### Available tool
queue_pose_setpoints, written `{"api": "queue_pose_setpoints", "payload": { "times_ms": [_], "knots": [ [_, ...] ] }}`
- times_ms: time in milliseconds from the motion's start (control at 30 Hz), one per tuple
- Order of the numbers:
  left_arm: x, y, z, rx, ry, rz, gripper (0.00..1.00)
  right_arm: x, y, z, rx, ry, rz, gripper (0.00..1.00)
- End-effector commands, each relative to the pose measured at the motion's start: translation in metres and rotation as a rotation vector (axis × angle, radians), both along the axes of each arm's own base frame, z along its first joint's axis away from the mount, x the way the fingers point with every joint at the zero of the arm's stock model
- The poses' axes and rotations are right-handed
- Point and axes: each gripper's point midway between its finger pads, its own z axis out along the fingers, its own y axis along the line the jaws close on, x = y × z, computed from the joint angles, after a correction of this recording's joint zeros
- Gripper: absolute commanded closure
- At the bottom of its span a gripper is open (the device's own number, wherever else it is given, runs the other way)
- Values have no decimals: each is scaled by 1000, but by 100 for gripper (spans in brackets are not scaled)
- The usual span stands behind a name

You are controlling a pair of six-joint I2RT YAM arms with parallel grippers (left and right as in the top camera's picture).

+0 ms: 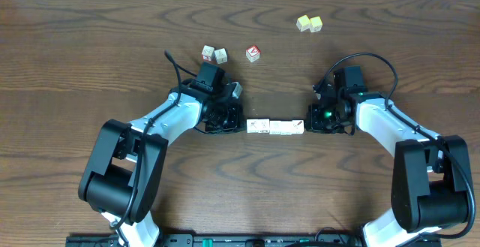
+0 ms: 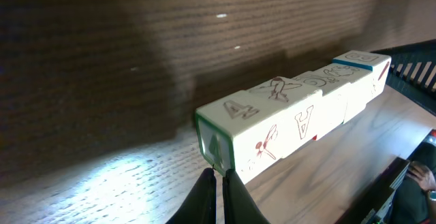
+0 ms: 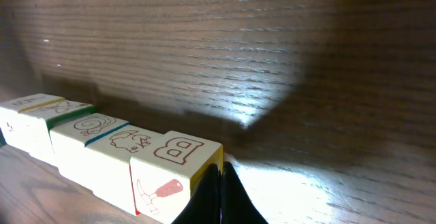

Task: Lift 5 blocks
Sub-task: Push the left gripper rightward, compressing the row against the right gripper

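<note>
Dark wooden table (image 1: 75, 22) bears a row of five small whitish printed cubes (image 1: 275, 127), directly between the pincers. Left gripper (image 2: 219, 191) and right gripper (image 3: 219, 190): fingers together, tips against the row's end faces (contact apparent). Step: end-squeeze. Next: raise both evenly under inward pressure.

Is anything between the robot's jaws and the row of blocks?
No, nothing visible. The left gripper sits right at one end of the row of blocks, the right gripper at the other end, both with jaws shut.
</note>
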Motion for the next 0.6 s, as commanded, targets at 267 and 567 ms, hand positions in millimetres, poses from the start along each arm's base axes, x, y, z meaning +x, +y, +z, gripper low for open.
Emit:
{"api": "queue_pose_setpoints", "payload": {
  "times_ms": [267,567],
  "knots": [
    [-7,-5,-3,-5,10,-31,93,4,8,4,20,-15,9,99],
    [1,25,4,109,-34,-4,93,2,-1,0,-37,0,-2,99]
  ]
}}
